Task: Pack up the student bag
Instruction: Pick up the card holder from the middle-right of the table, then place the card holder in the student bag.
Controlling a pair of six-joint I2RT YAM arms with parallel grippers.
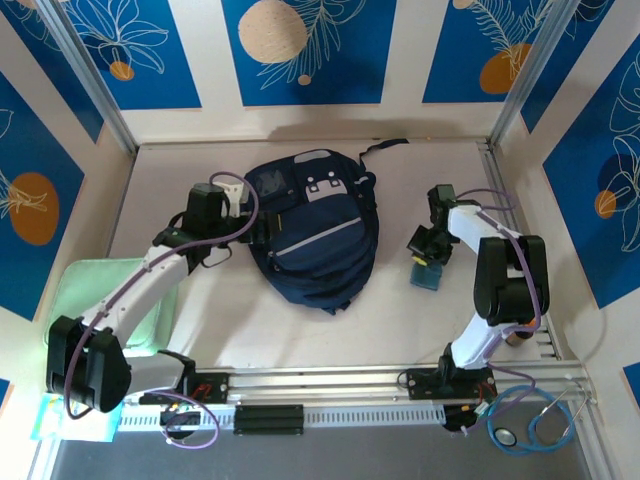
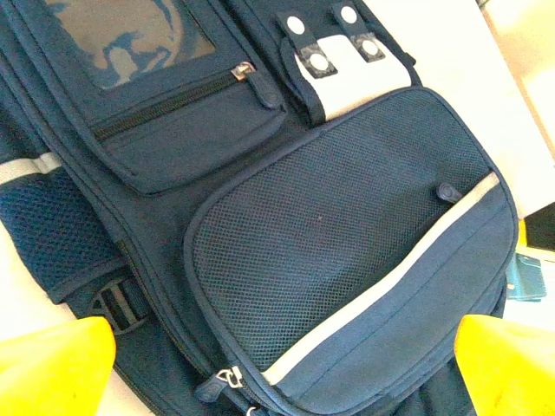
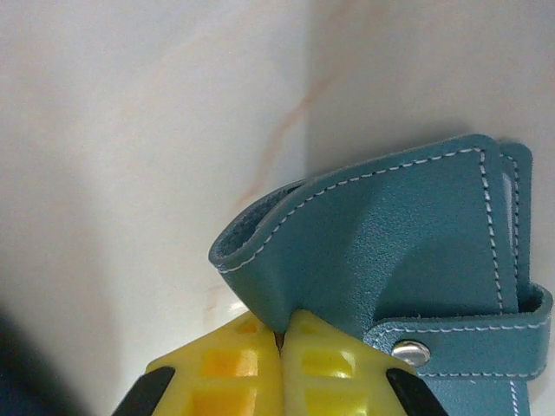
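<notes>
While the bag [image 1: 315, 235] lies flat on the table [image 1: 230, 320], its pockets zipped in the left wrist view, the left gripper [image 2: 279, 368] hangs over it, fingers wide apart. Beside the bag, the right gripper [image 3: 279, 334] pinches a teal case [image 3: 408, 260] by its folded edge; the right wrist view shows its snap [image 3: 410, 351].

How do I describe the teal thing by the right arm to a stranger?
Find the navy bag mid-table, then look to its right. There the right end effector pinches a small case: teal leather, white stitching, a snap strap.
</notes>
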